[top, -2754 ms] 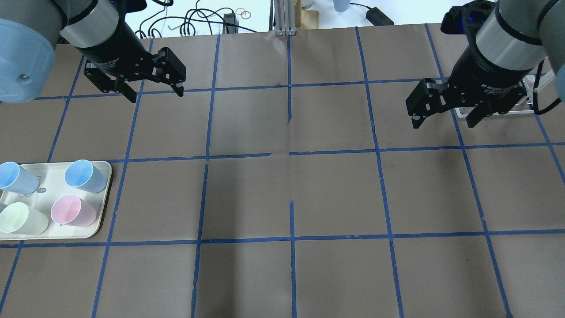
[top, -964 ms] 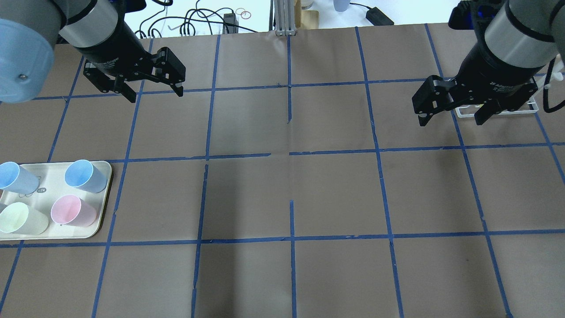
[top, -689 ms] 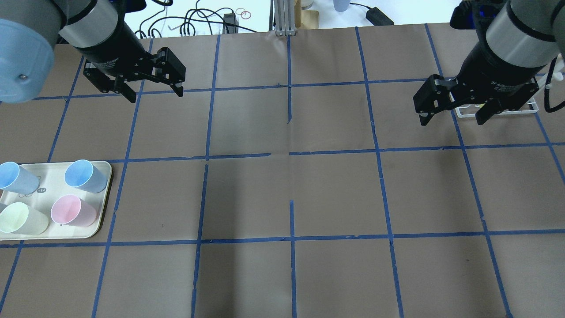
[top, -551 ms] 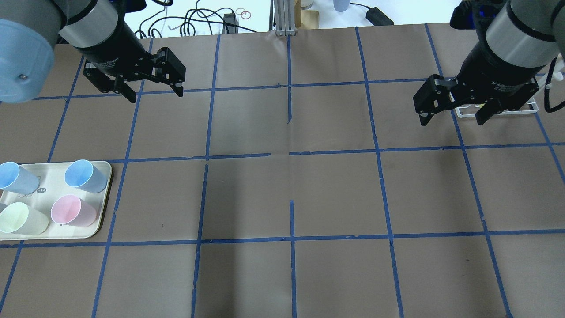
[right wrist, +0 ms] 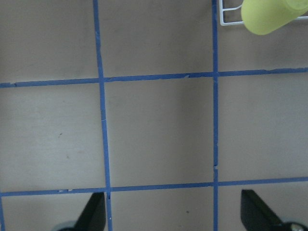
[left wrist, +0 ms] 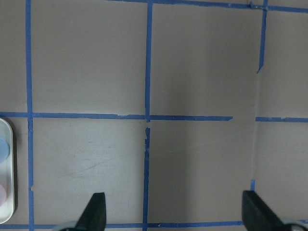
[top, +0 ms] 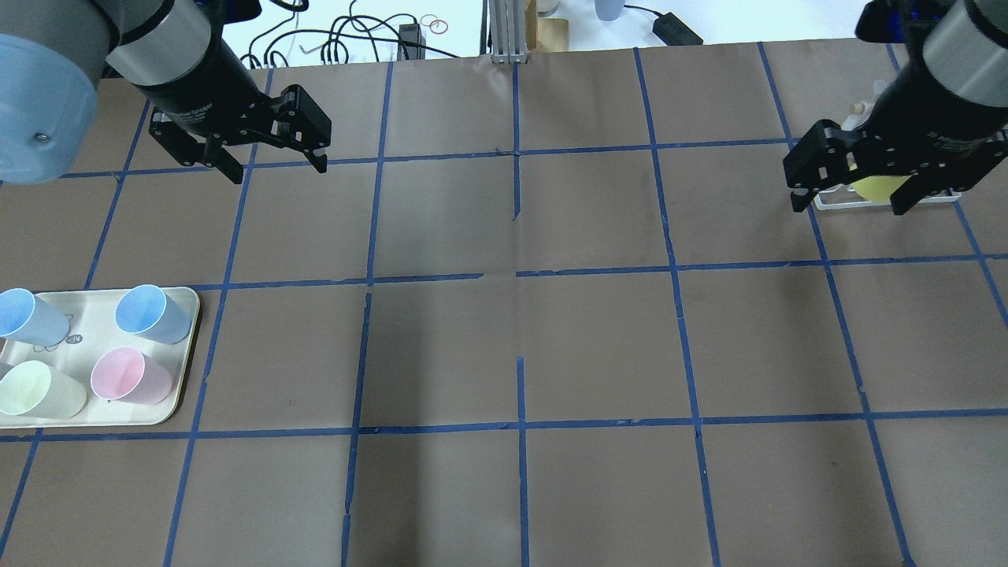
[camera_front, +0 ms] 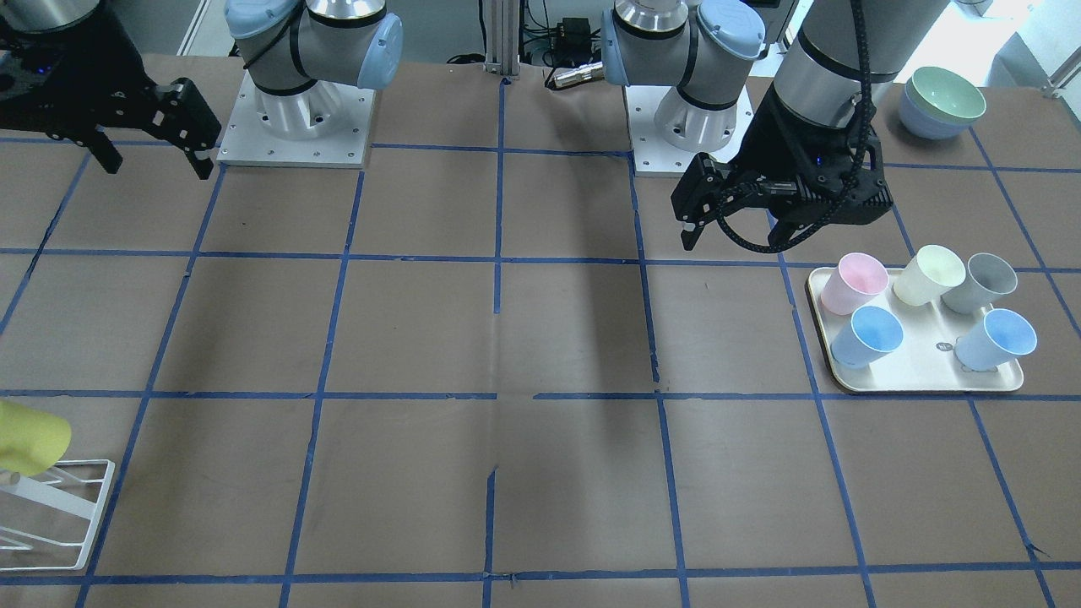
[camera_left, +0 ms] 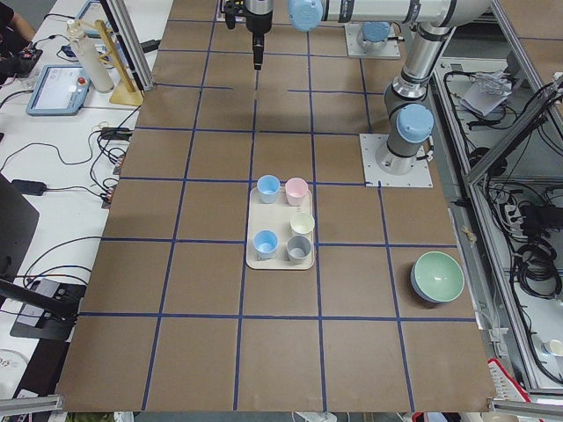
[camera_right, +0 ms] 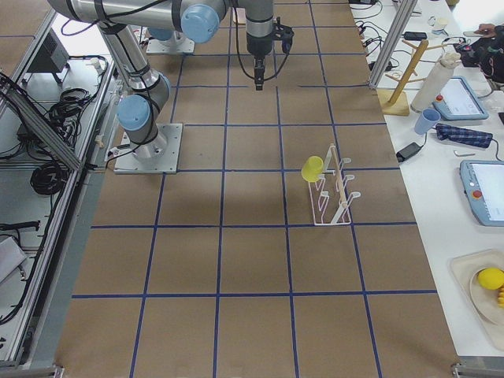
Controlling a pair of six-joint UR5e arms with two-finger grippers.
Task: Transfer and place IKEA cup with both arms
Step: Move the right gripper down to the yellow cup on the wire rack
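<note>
The bright yellow IKEA cup (camera_right: 313, 168) hangs tilted on a white wire rack (camera_right: 331, 197) at the table's right side. It also shows in the front view (camera_front: 29, 437), in the right wrist view (right wrist: 269, 14) and partly behind the gripper in the overhead view (top: 874, 187). My right gripper (top: 849, 206) is open and empty, hovering beside the rack; in its wrist view (right wrist: 173, 214) the cup lies at the top right corner, outside the jaws. My left gripper (top: 277, 172) is open and empty, hovering above the table on the left (camera_front: 733, 241).
A cream tray (top: 94, 315) at the left holds several pastel cups: two light blue, one pink, one pale cream-yellow, one grey. Stacked bowls (camera_front: 942, 100) stand near the left arm's base. Blue tape lines grid the brown table.
My right gripper has moved right and away toward the rack, still open; the yellow cup now shows behind it. The left arm has not moved.
</note>
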